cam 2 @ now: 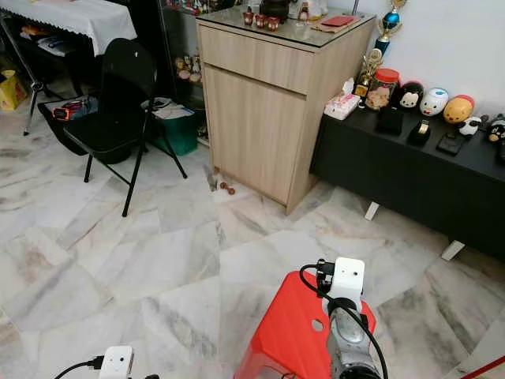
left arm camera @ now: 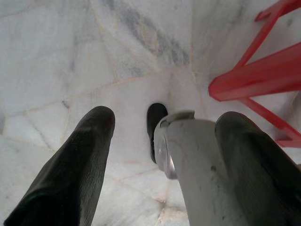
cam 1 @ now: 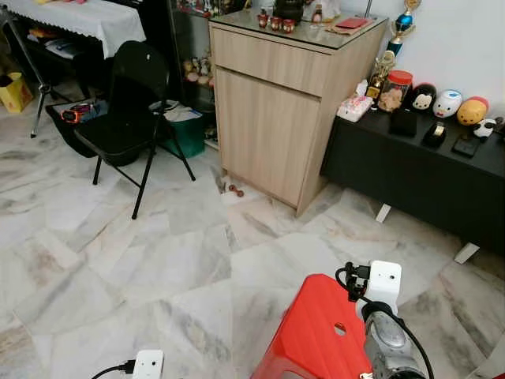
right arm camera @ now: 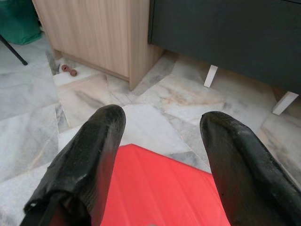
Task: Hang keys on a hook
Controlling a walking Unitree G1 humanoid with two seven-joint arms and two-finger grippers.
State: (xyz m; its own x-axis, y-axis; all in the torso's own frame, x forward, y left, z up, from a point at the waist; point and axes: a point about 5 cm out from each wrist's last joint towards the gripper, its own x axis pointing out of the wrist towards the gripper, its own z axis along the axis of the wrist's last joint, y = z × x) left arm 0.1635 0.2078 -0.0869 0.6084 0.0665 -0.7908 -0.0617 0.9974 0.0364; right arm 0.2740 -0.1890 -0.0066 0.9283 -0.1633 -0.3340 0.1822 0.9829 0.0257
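Above the red stool (right arm camera: 160, 188), right claw (right arm camera: 157, 155) spread wide, no legible writing anywhere

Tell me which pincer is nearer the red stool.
Right. The right pincer hangs open directly above the red stool, its arm over the seat. The left pincer, also open, points down at the marble floor, with the stool off to its side.

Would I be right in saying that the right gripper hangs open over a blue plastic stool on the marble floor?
Not quite: the stool is red, not blue, as the right wrist view shows. The right gripper does hang open over it, above the marble floor.
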